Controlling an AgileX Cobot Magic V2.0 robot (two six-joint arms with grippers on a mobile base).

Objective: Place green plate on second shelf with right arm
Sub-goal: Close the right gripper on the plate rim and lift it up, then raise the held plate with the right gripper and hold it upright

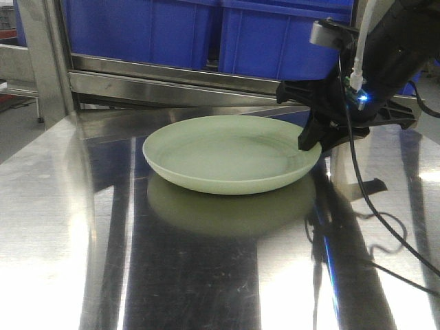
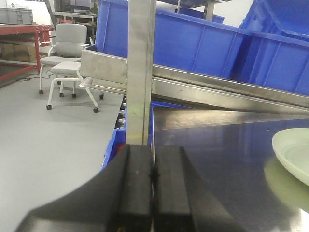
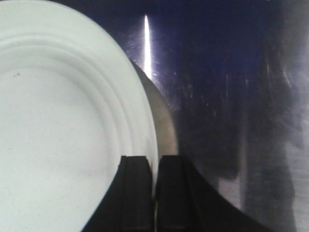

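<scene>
The pale green plate [image 1: 227, 155] lies flat on or just over a shiny steel shelf surface [image 1: 82, 227], with its reflection right beneath it. At the plate's right edge, my right gripper [image 1: 313, 141] is shut on the rim. In the right wrist view the rim of the plate [image 3: 63, 121] runs between the two black fingers of the right gripper [image 3: 154, 162], one inside the plate and one outside. My left gripper [image 2: 153, 154] is shut with nothing in it, off to the left of the plate [image 2: 294, 152] near the shelf's left edge.
Large blue bins [image 1: 275, 34] stand on a sloped steel tier [image 1: 172, 79] just behind and above the plate. A steel upright post [image 2: 140, 67] rises in front of the left gripper. Beyond the left edge is open floor with an office chair [image 2: 67, 53]. A black cable [image 1: 385, 227] trails from the right arm.
</scene>
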